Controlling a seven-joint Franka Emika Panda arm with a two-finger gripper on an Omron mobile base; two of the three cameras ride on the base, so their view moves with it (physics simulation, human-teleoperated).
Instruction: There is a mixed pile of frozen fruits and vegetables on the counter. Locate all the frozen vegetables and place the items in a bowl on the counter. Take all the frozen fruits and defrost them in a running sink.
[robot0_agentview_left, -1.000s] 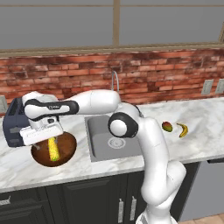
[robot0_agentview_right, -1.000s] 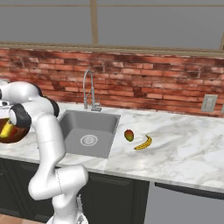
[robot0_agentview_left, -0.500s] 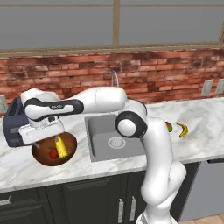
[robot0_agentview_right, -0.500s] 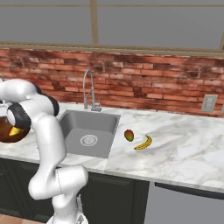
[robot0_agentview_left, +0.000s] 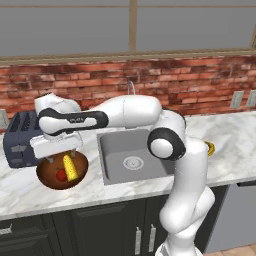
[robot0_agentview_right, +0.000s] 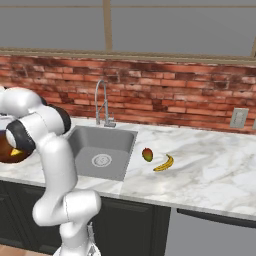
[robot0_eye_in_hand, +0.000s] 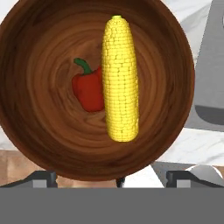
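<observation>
Marble tabletop (robot0_agentview_left: 30, 195) carries the wooden bowl (robot0_eye_in_hand: 39, 131), corn cob (robot0_eye_in_hand: 120, 78) beside red pepper (robot0_eye_in_hand: 89, 91) inside. Fingers (robot0_eye_in_hand: 43, 178) hang spread wide above, gripping nothing.

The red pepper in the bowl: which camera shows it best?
The hand view: it looks straight down into the bowl, showing the red pepper with its green stem beside the corn cob. The left base view gives just a small red spot under the open gripper. The right base view hides it behind the arm.

**Materials and finish**

Bowl (robot0_eye_in_hand: 39, 131): dark wood, glossy, ringed grain. Corn cob (robot0_eye_in_hand: 120, 78): bumpy kernelled surface. Red pepper (robot0_eye_in_hand: 89, 92): smooth, matt. Counter (robot0_agentview_right: 210, 170): polished veined marble. Sink (robot0_agentview_left: 131, 162): matt grey metal. Wall (robot0_agentview_right: 165, 100): rough brick.
</observation>
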